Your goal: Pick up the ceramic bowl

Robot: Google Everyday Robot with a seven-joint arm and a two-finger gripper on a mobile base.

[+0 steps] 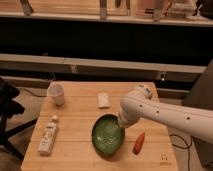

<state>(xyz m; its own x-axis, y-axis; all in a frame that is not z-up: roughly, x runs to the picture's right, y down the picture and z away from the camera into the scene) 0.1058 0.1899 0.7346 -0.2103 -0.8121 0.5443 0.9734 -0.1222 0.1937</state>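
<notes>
Where the gripper (121, 125) meets the ceramic bowl (107, 136) rim, finger state untellable, wooden table (80, 120) beneath, dark shelving behind.

**Warm, dim light from overhead**

Lit softly from above, in a warm amber cast. Brightest on the wooden counter (80, 117), left of the end effector (121, 126), itself poised at the right rim of the ceramic bowl (105, 136). Faint glossy sheen inside the bowl, just left of the end effector. Pale and evenly lit along the white arm (165, 114) stretching off to its right. Soft dark shadow hugging the bowl's lower edge, below and left of the end effector. Deep black band well behind it, under a brighter strip of shelf. Murky and near-black far to its left, beyond the counter's edge.
</notes>
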